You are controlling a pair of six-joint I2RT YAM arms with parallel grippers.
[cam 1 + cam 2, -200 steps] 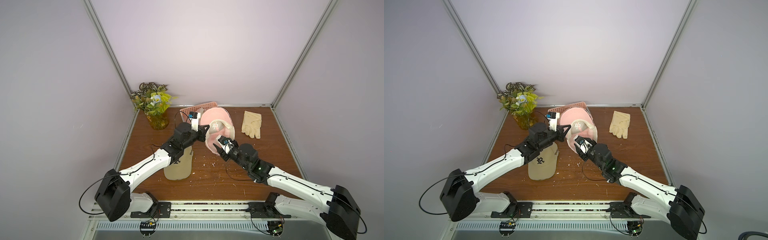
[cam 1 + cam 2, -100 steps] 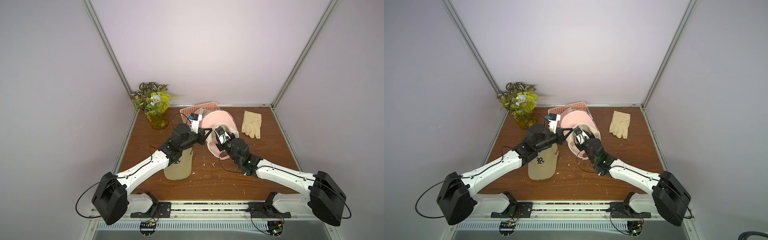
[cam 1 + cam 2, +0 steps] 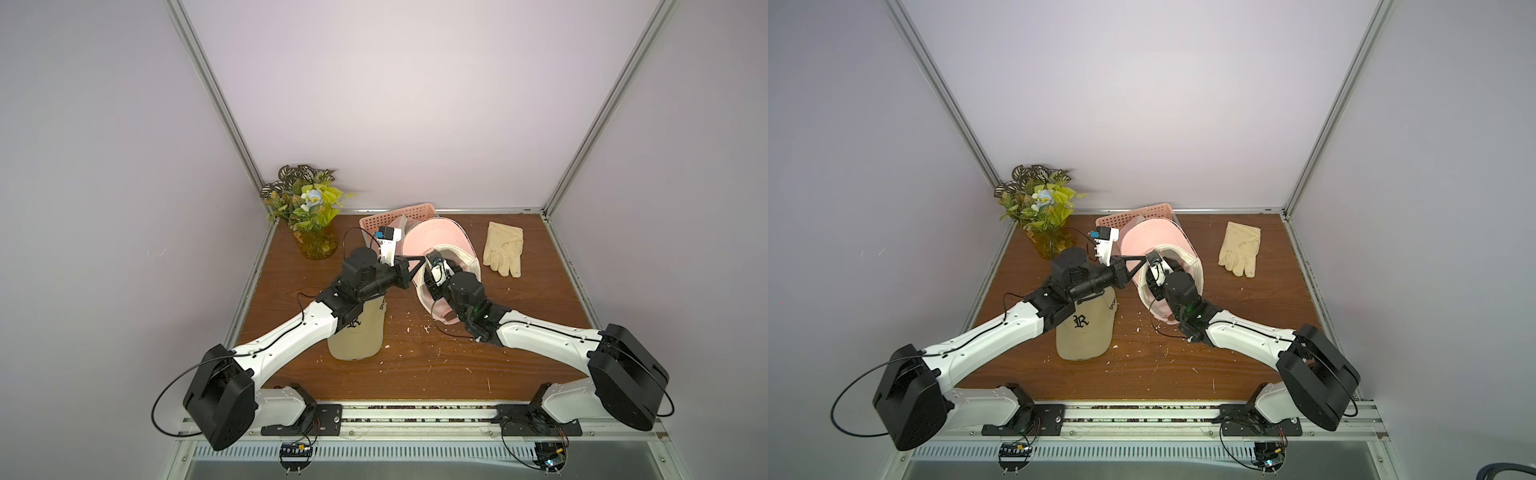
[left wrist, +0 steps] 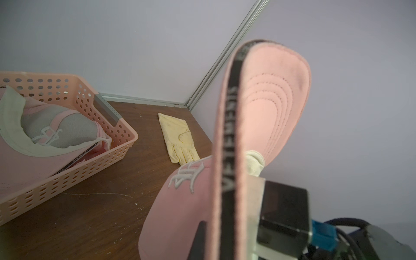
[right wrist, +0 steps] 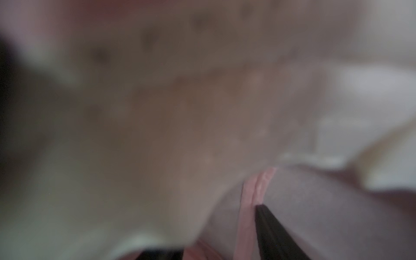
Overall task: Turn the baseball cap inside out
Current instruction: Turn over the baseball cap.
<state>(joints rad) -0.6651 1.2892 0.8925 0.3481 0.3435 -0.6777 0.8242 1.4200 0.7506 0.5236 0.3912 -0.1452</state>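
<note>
Brown desk [image 3: 415, 365], pale crumbs scattered on it. Pink basket [image 3: 399, 211] at the back edge, another pink cap [image 4: 56, 126] lying in it. Pink baseball cap [image 3: 432, 239] mid-desk, just in front of the basket, between both arms. Brim tipped up, crown opening shows in both top views; can't tell if the crown touches the desk. Tan cap [image 3: 1084, 332] flat on desk under left arm, letter R on front. Plant [image 3: 307, 208] in back left corner. Cream glove [image 3: 503, 253] flat at back right, apart from the pink cap. Left fingers [image 3: 413, 266] together, clamped on the pink baseball cap's brim edge. Right fingers [image 5: 274, 236] inside the crown; right wrist view blurred, but they're apart.
</note>
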